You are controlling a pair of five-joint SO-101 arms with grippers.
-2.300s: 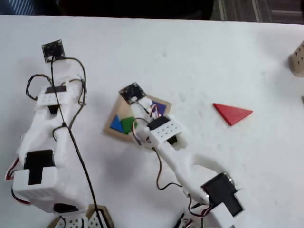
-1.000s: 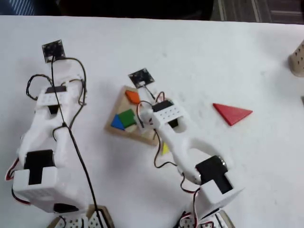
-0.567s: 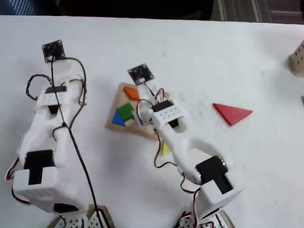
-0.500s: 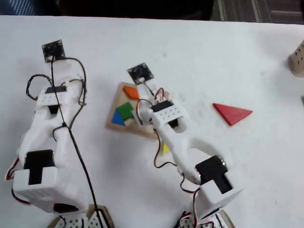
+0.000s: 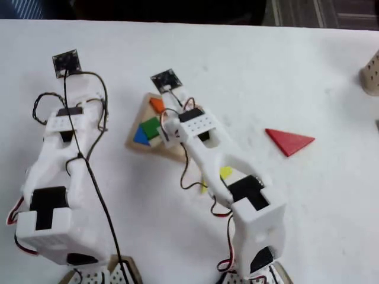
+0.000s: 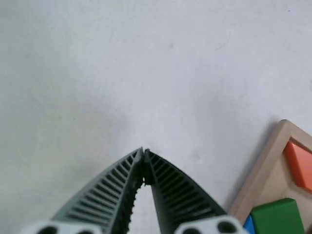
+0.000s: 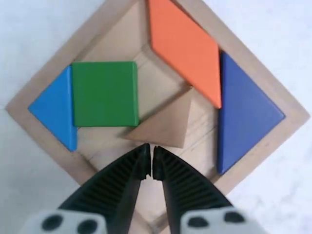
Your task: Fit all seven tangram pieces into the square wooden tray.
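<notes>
Wood rim bounds the square tray (image 7: 58, 63), which lies corner-on under the right gripper (image 7: 150, 163). Just ahead of its tips a plain wooden triangle (image 7: 165, 122) rests on the tray floor. Beyond that, an orange parallelogram (image 7: 183, 48) lies along one rim. A dark blue triangle (image 7: 246, 117) fills the corner to one side of the tips, its long edge touching the parallelogram. To the other side a green square (image 7: 105, 93) touches a light blue triangle (image 7: 56, 112) set in the opposite corner. Bare floor lies open right beneath the tips and in the strip between the square and the near rim.

Both jaws of the right gripper are closed tip to tip, with nothing between them. The left gripper (image 6: 144, 165) is likewise closed and empty over the bare white table (image 5: 237, 71), near a tray corner.

A red triangle (image 5: 289, 141) lies well apart from the right gripper on open table. A yellow piece (image 5: 225, 173) sits behind it, partly hidden by that arm.
</notes>
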